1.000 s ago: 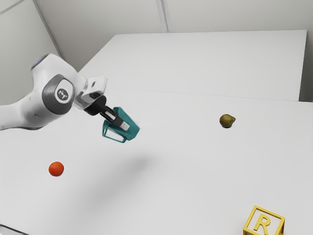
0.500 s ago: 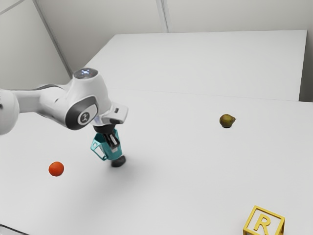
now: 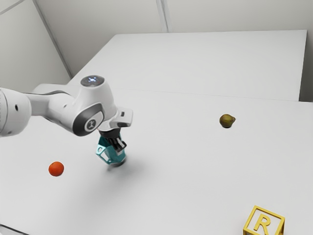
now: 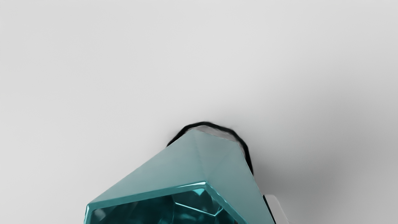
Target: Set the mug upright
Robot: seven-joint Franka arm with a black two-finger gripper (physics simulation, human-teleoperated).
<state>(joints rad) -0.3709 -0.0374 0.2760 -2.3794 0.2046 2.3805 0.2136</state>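
And here, under the mug (image 3: pixel 114 154) and spreading out well past it on every side: a broad white table (image 3: pixel 195 191). Now over to the arm (image 3: pixel 105 100), big, white and jointed, coming in from the exterior view's left and bending down right above the mug. At its end, down low at the mug: the black gripper (image 3: pixel 120 145), right up against it by the look of things. Wide, narrow, or clamped on the mug? Cannot tell from these angles, no call on that one.

On to the mug itself, teal and angular, directly below the arm, mouth up toward the hand, leaning slightly, with its handle (image 3: pixel 101 153) out toward the exterior view's left. In the wrist view, looking straight down past the rim (image 4: pixel 149 194) into shiny teal facets, with a dark curved edge (image 4: pixel 205 123) around part of the base. Touching the table or just above it: too close to call.

Out from the mug, toward the exterior view's right and much nearer the camera: a yellow letter block (image 3: pixel 264 223), marked R. Same side, but farther back than the mug: a brownish fruit (image 3: pixel 226 121). Last, near the mug, toward the exterior view's left: a small orange-red ball (image 3: pixel 56 169).
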